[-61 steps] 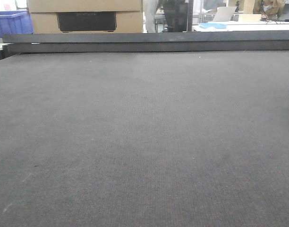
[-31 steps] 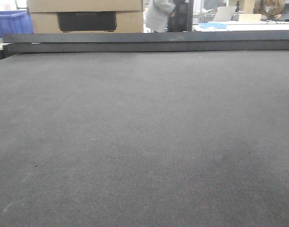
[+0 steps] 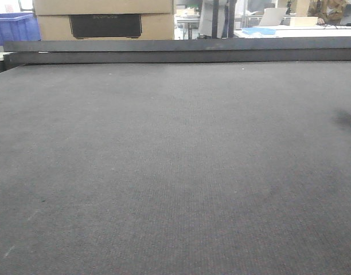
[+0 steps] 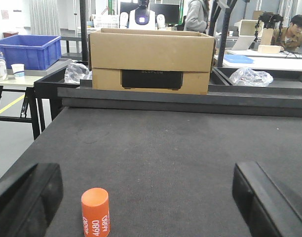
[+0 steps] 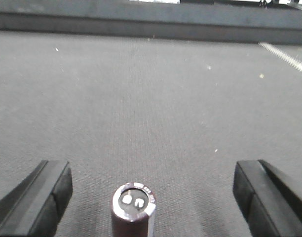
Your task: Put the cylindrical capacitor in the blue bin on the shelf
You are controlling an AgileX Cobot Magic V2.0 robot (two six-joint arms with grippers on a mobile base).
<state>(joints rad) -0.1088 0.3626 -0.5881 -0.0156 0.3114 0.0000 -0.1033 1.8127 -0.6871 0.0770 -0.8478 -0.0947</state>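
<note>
The cylindrical capacitor (image 5: 133,210), dark with a silver rim and two terminals on top, stands upright on the grey table mat. It sits between the wide-apart fingers (image 5: 40,195) of my right gripper (image 5: 153,197), a little left of centre and touching neither finger. My left gripper (image 4: 148,207) is open too. An orange cylinder (image 4: 95,212) marked 4680 stands upright near its left finger (image 4: 27,197), apart from it. The shelf and its blue bin are out of view. The front view shows mostly bare mat (image 3: 175,160), with a bit of a gripper at the right edge.
A raised dark rail (image 4: 180,96) closes the table's far edge. Behind it stand a cardboard box (image 4: 151,59) and plastic bags (image 4: 249,76). A blue plastic crate (image 4: 27,49) rests on a side table at the back left. People sit at desks further back.
In the front view a faint shadow has appeared on the mat at the right edge. A person walking behind the table is now partly hidden by a post.
</note>
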